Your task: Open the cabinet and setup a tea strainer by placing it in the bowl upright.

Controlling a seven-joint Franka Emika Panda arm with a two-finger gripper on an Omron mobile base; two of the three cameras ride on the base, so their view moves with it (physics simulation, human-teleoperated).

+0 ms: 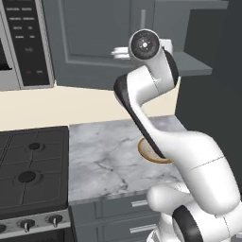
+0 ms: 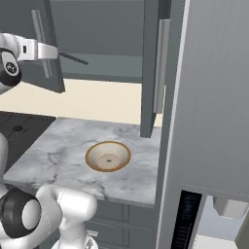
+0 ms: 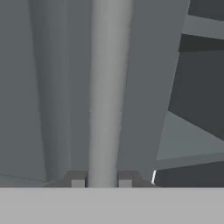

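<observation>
The drawers [image 1: 137, 204] sit nearest, below the front edge of the marble counter [image 1: 108, 160]. On the counter lies the bowl [image 2: 108, 156], brown-rimmed and pale inside with a small ring at its centre, upright and holding nothing; in the left base view part of its rim [image 1: 144, 152] peeks out from behind the white arm [image 1: 156, 118]. A black stove [image 1: 30, 170] stands to the left of the counter, with a microwave [image 1: 23, 42] on the wall above it. Past the bowl, the cabinet [image 2: 97, 34] hangs above a cream wall strip, and both its doors stand swung out, the right one [image 2: 151, 68] seen nearly edge-on with its long silver handle facing right. The gripper [image 3: 101, 179] is closed on the left door's handle [image 3: 105, 87]: in the hand view the two fingertips [image 3: 78, 179] sit tight on either side of the bar, which runs up between them. In the right base view the hand reaches that same handle [image 2: 40, 44] from the left. Inside, on the grey shelf [image 2: 112, 65], the strainer [image 2: 74, 59] shows as a thin dark stick lying tilted near the shelf's left end, just beyond the gripped door and well apart from the bowl below.
</observation>
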